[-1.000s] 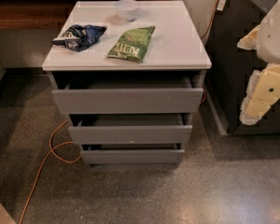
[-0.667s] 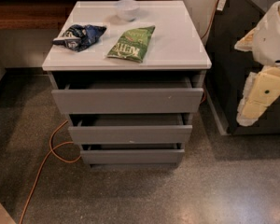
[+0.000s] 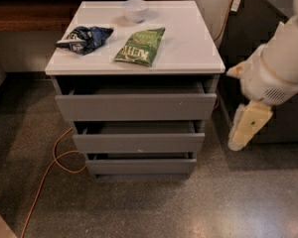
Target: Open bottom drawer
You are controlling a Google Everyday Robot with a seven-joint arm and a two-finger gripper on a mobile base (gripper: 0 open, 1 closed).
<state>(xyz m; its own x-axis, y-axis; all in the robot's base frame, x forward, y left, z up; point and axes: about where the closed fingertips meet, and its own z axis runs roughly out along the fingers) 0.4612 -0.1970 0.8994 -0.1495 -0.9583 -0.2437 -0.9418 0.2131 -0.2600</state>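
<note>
Gripper hanging beyond counter right edge, open and empty. Bottom drawer sitting barely ajar, untouched; whole pull likely remaining.

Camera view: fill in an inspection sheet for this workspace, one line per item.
Surface: white cabinet top, carrying three loose items.
Job's things: bottom drawer, the narrowest grey front, pulled out only slightly, with nothing touching it.
Clutter: white bowl, blue bag and green bag, all on the top.
Grippers: claw hangs to the right of the cabinet, apart from every drawer.
Cables: orange cable loops on the floor left of the drawers.
Surroundings: speckled floor, dark unit at right, wooden shelf at back left.
</note>
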